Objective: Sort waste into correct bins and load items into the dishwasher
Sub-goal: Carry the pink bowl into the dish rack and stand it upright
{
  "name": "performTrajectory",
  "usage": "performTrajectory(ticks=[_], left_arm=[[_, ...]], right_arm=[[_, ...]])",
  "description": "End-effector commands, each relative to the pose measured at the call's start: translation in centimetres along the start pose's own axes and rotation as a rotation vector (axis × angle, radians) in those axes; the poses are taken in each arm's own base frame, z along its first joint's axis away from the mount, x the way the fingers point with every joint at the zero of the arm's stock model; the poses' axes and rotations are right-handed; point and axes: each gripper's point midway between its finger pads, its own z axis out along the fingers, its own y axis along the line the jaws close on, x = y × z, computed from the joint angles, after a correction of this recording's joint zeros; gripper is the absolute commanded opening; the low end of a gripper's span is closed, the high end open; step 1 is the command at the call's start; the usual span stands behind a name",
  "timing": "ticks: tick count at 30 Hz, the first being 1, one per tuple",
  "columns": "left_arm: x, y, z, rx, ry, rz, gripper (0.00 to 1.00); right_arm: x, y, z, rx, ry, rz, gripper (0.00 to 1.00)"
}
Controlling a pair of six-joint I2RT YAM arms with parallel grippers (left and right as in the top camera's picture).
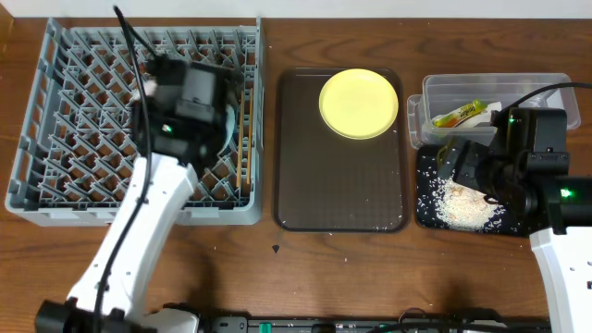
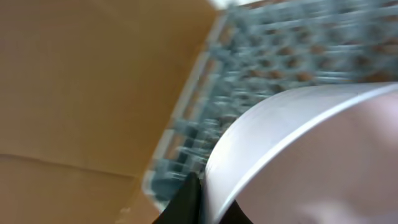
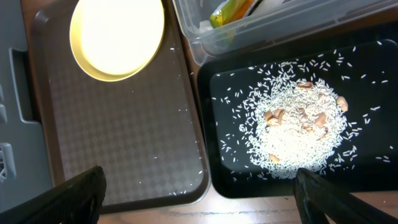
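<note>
**Left arm: seating the bowl in the rack**

My left fingers grasp a pale round bowl by its rim. Motion blur leaves its colour uncertain: white or light blue. In the overhead view the bowl hangs tilted on edge above the middle of the large square grey plastic dish rack. It is well to the left of the thin wooden chopsticks, which lie along the rack's right wall.

Governing relation: the rack's upright pegs lie directly below the bowl. I judge that the coming move is a straight descent, with the rim entering a gap between peg rows and staying clear of the chopsticks.

My right fingers are spread wide and hold nothing. They hover over the far edge of the shallow black rectangular tray, which carries the loose white rice scraps.

The round yellow plate rests at the far end of the brown serving tray on the worktop. It lies nearer my free right arm.
</note>
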Motion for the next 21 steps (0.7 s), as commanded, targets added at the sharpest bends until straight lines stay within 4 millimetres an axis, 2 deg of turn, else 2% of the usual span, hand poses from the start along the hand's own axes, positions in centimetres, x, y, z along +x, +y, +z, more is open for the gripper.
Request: performTrajectory(ticks=[1,7,11,17,21], left_arm=[[0.8,2.3,2.8,-0.160,0.069,0.106,0.08],[1.8,2.8,7.0,-0.293,0.144,0.079,0.08],[3.1,1.3,9.2,-0.311,0.198,0.139,0.07],[3.6,0.4,10.4,-0.421,0.211,0.188,0.07],[4.0,-0.5,10.9,-0.423,0.220,0.213,0.08]], right_arm=[[-0.3,-0.2,-0.1,0.005,-0.008,0.017,0.94],[-0.3,-0.2,-0.1,0.005,-0.010,0.017,0.94],[-0.4,-0.2,-0.1,0.004,-0.013,0.017,0.95],[-0.5,-0.1,-0.1,0.001,-0.019,0.016,0.96],[-0.5,-0.1,-0.1,0.001,-0.019,0.016,0.96]])
